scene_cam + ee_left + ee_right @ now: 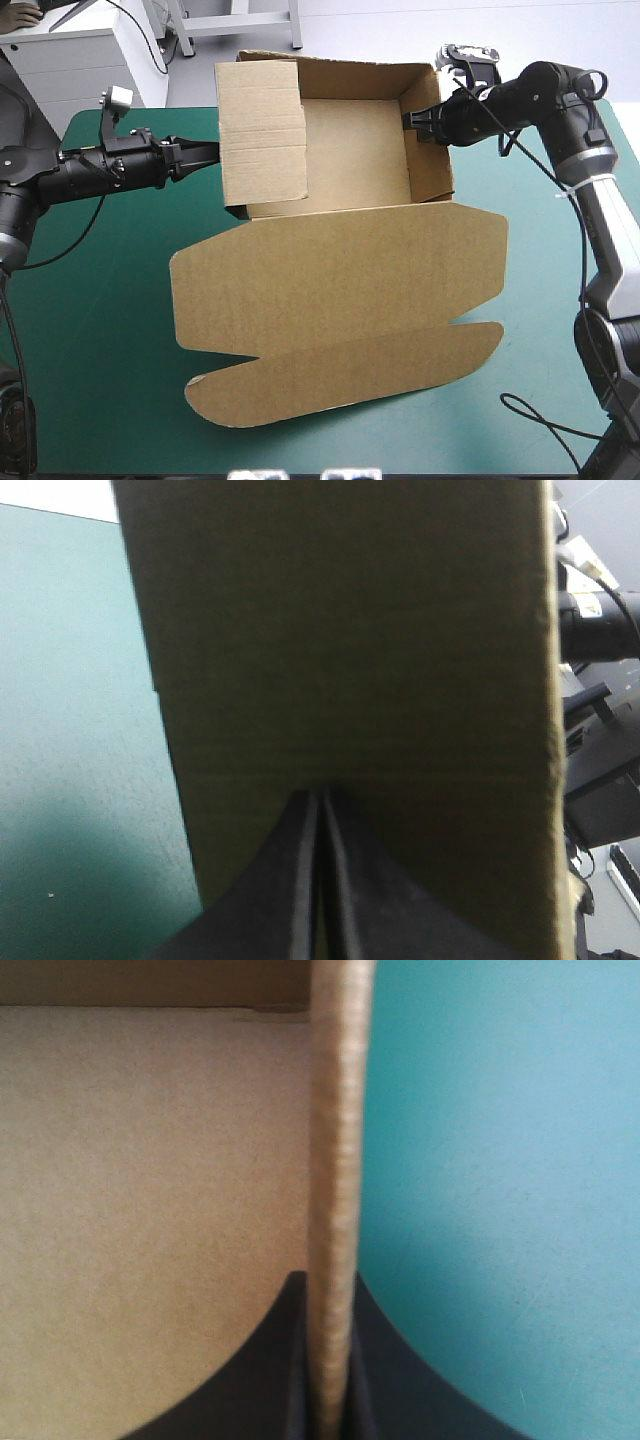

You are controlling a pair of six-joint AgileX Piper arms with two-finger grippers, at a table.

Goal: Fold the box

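The brown box (340, 290) lies mid-table. Its tray part, at the far side, has raised walls; the lid and its front flap lie flat toward the near edge. The left side panel (262, 130) leans in over the tray floor. My left gripper (212, 152) is shut, its tip against that panel's outer face (350, 630), fingers meeting in a point (322, 798). My right gripper (410, 120) is shut on the box's upright right wall (432, 140). The wall's edge (333, 1160) runs between the fingers (330, 1290), with the tray floor (150, 1210) on one side.
Teal-green cover (90, 330) shows to the left of the box, along the near edge and at the right (540, 300). The box's far wall (350, 80) stands close to the table's far edge.
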